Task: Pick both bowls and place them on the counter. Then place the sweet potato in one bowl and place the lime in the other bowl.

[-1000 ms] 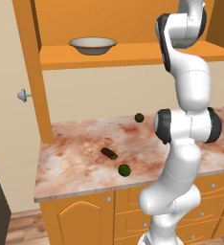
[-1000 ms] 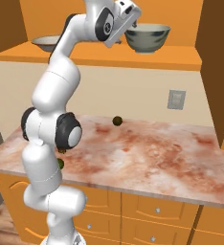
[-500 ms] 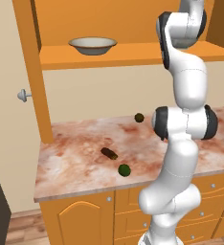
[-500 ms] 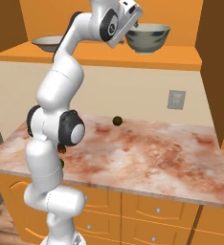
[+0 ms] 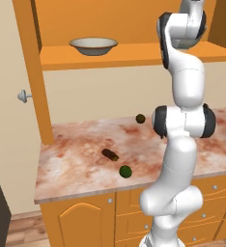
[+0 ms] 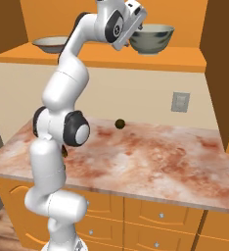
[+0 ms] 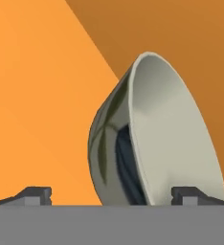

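Countertop (image 5: 81,161) of mottled pinkish-brown marble ran over orange wooden cabinets (image 5: 86,222), and on it lay the sweet potato (image 5: 110,154) with the lime (image 5: 125,171) near it toward the front edge — a duller olive-brown ball (image 5: 140,118) sat back by the cream wall. Above, on the orange shelf (image 6: 150,56), the cream bowl (image 5: 93,46) stood well apart from the grey-green bowl (image 6: 152,38). At that second bowl the gripper (image 6: 132,22) was raised, its fingers (image 7: 33,195) spread wide on either side of the bowl's rim — nothing was grasped.
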